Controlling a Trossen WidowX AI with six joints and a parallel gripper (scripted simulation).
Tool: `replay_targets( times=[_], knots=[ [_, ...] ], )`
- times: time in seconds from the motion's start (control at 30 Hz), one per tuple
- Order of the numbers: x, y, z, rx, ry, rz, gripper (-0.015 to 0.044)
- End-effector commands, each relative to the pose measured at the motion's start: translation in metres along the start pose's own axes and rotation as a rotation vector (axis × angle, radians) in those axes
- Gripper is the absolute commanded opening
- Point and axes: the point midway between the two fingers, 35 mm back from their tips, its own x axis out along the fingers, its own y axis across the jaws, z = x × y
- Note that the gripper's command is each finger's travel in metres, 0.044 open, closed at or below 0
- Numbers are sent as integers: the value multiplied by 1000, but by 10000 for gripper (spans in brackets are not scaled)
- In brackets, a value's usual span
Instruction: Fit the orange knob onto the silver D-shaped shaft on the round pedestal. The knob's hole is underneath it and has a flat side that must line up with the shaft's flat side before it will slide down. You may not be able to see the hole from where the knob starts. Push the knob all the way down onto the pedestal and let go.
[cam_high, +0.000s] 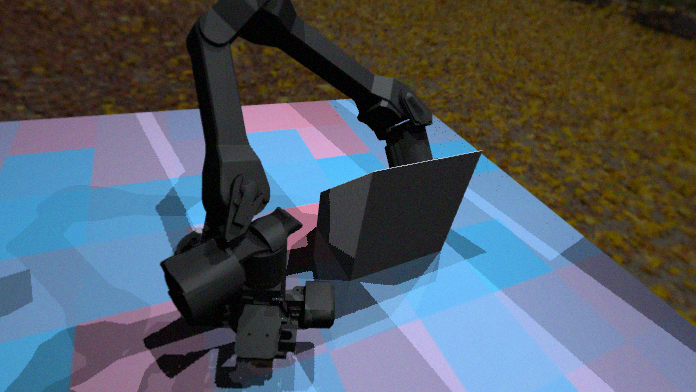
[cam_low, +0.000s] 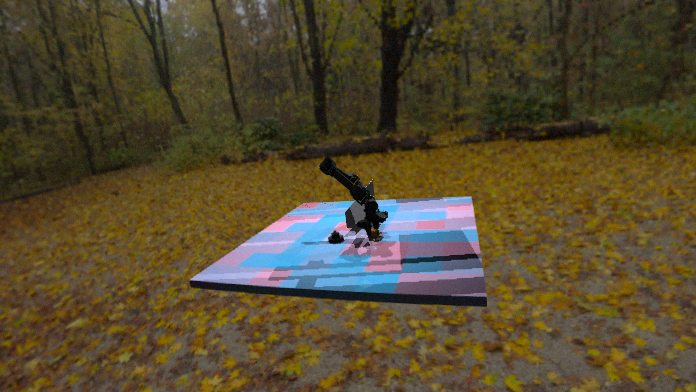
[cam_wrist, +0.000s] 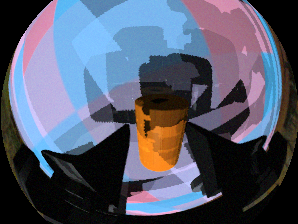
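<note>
The orange knob (cam_wrist: 159, 142) (cam_low: 375, 232) is a short cylinder, in the lower middle of the wrist view, with a dark spot on its far end that looks like the hole. My gripper (cam_wrist: 158, 127) is partly open, one black finger on each side of the knob. A gap shows beside the left finger; the right finger is very near the knob, and contact cannot be told. In the top view the arm hides the knob. A small dark round thing (cam_low: 335, 237) left of the arm in the exterior view appears to be the pedestal; its shaft cannot be made out.
A large dark grey angled box or panel (cam_high: 410, 220) stands beside the arm in the top view. The patchwork tabletop (cam_high: 500, 325) (cam_low: 340, 280) carries broad dark shadows around the gripper. Its far right edge runs diagonally behind the panel.
</note>
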Motion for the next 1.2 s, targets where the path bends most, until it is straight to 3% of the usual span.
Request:
replay_targets(
  times=[0.0,0.17,0.47,0.87,1.17],
  knots=[
    [0,-1,0,-2,2,-5,240],
    [0,-1,0,-2,2,-5,240],
    [0,-1,0,-2,2,-5,181],
    [-15,0,0,4,1,-4,181],
    [-15,0,0,295,0,-5,181]
  ],
)
